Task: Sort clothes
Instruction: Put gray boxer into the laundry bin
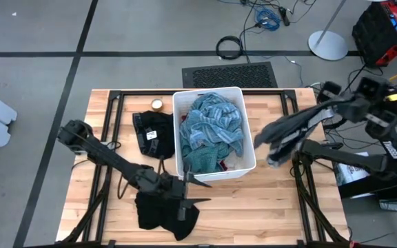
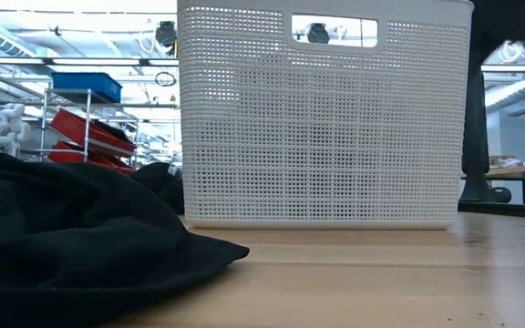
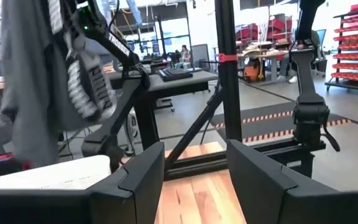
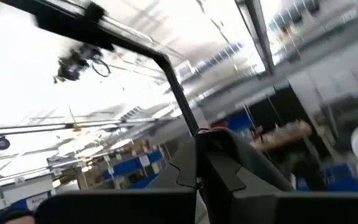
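A white bin stands mid-table and holds a teal-grey striped garment, with a bit of magenta cloth at its near side. A black garment lies crumpled on the table's near left; it also shows in the low view. My left gripper is open and level just past this garment's far edge, by the bin's near left corner, with bare wood between its fingers. A second black garment lies left of the bin. My right gripper is raised right of the bin, shut on a dark grey garment, tipped toward the ceiling.
A small round tan object sits on the table at the far left of the bin. The bin's perforated wall fills the low view. Black frame rails run along both sides of the table. Bare wood lies at the near right.
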Action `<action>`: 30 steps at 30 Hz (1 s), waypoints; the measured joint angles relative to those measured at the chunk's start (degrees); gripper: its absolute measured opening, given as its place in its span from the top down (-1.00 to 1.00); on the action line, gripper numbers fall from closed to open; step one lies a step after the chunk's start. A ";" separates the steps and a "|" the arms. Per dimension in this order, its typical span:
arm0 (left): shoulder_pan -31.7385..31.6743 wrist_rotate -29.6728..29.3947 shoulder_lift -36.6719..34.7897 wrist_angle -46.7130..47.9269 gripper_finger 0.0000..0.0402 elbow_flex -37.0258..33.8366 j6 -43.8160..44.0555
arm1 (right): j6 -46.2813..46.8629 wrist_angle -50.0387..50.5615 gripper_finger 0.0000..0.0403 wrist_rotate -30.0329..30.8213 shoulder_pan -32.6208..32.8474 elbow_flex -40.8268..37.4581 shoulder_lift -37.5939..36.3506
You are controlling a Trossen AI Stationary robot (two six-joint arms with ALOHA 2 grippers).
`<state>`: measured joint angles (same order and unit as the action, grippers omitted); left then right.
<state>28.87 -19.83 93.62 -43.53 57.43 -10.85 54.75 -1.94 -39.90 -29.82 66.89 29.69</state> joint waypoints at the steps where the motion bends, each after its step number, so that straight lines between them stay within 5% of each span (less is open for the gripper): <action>1: -0.04 -0.01 0.34 -0.02 0.08 0.71 0.00 | -0.47 -0.42 1.00 0.66 0.00 1.23 0.63; 18: 1.26 -1.81 1.37 0.31 0.08 5.05 1.49 | -4.67 0.48 1.00 2.33 2.69 37.14 26.02; 23: 1.20 -1.91 1.86 0.74 0.08 5.05 1.31 | -9.82 10.86 1.00 2.38 2.69 50.84 30.75; 30: 0.74 -2.26 1.88 0.82 0.08 5.05 1.09 | -15.39 15.79 1.00 3.35 4.24 50.60 31.87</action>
<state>29.61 -22.09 95.50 -42.72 62.48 -9.76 39.36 13.85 -36.55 -25.58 117.48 61.56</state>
